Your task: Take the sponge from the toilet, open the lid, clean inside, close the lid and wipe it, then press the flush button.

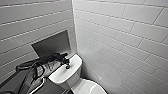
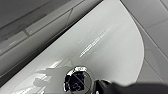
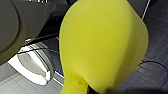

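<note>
The white tank top (image 1: 61, 74) lies below; the sponge (image 3: 102, 45) sits clamped in the right gripper (image 3: 90, 90). The flush button (image 2: 77, 81) lies just under the left gripper (image 1: 66, 63), the nearer one; how open, I cannot tell

sponge (image 3: 100, 45): bright yellow; tank top (image 1: 60, 75): glossy white; flush button (image 2: 77, 81): dark centre, chrome ring; wall tiles (image 1: 125, 30): white, brick-laid, grey grout; floor (image 3: 157, 47): dark grey, small-square grid.
</note>
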Robot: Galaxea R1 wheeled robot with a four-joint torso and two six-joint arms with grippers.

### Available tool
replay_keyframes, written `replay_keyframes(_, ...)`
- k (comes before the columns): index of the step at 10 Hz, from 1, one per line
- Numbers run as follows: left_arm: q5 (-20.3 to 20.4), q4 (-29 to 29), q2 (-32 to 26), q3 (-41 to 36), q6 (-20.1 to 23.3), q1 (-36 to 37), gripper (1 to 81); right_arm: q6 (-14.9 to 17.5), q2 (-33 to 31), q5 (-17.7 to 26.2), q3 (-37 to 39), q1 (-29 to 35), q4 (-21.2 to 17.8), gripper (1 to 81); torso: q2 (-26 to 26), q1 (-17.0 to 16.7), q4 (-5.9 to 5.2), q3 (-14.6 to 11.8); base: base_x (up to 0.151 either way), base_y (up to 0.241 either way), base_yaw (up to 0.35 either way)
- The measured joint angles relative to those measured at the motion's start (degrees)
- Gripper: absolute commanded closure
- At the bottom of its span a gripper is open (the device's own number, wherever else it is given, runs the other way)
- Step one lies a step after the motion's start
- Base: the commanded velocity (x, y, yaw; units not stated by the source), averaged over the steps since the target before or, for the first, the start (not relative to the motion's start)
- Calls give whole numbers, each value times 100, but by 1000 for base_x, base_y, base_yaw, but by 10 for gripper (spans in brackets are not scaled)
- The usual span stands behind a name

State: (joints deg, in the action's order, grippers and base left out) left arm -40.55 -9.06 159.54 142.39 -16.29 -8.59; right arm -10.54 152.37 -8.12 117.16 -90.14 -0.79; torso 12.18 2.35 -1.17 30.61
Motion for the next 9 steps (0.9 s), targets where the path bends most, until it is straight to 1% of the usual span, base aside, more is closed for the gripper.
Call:
replay_keyframes(1,-16,-89,-265,-438,-7,39,811,0,2,0,0,0,0,811,0,0,0,0,0,0,0)
replay_keyframes(3,17,-124,-890,-1565,17,111,811,0,2,-9,1,1,0,811,0,0,0,0,0,0,0)
replay_keyframes(4,111,-91,-1211,-2191,99,135,811,0,2,-52,26,4,0,811,0,0,0,0,0,0,0)
replay_keyframes(6,293,-6,-1893,-3674,127,122,811,0,2,-113,37,17,0,811,0,0,0,0,0,0,0)
replay_keyframes(8,560,74,-2500,-5076,149,-217,811,0,2,-128,84,15,0,811,0,0,0,0,0,0,0)
replay_keyframes(9,673,206,-2803,-5565,146,-592,811,2,24,-141,191,12,2,811,0,0,0,0,0,0,0)
